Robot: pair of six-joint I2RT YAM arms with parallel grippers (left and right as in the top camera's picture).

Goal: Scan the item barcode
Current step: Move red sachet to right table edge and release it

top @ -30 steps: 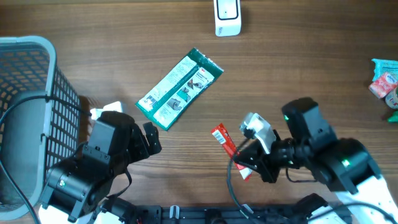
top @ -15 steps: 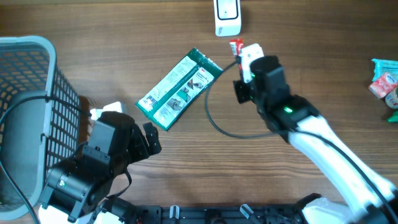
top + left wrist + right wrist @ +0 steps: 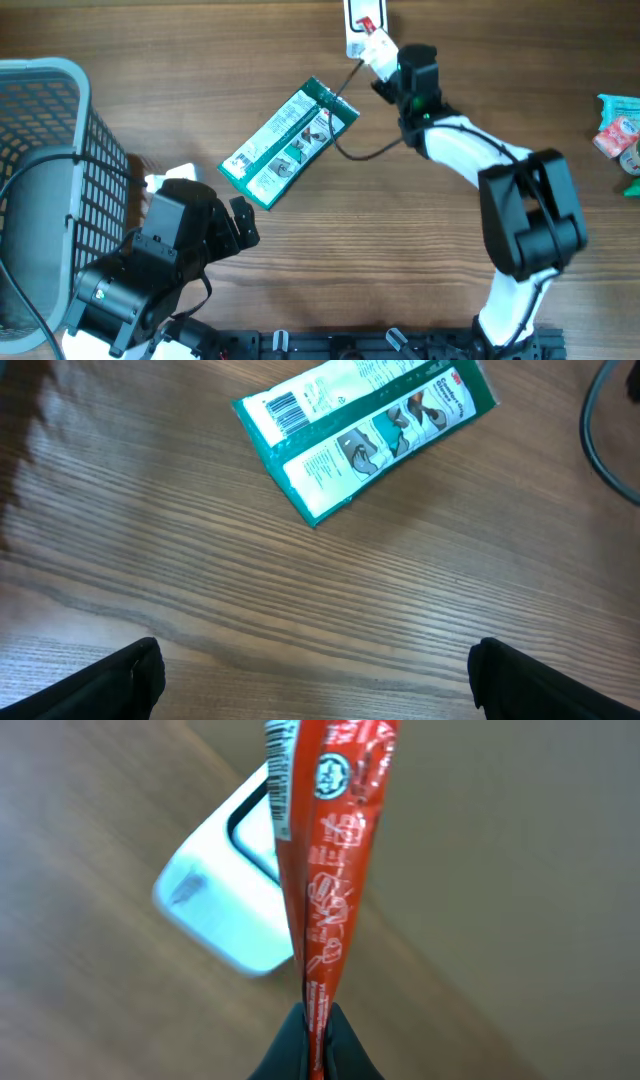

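Red sachet (image 3: 325, 870) pinched in R gripper (image 3: 312, 1025) over white scanner (image 3: 225, 915).

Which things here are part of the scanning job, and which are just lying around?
In the job: red packet, scanner, right tool gripping the packet.
Lying about: green packet, basket, snacks at the right edge.

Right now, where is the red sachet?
In the overhead view, the red sachet is at the top centre, pinched by the right gripper over the white scanner, right of the green packet.
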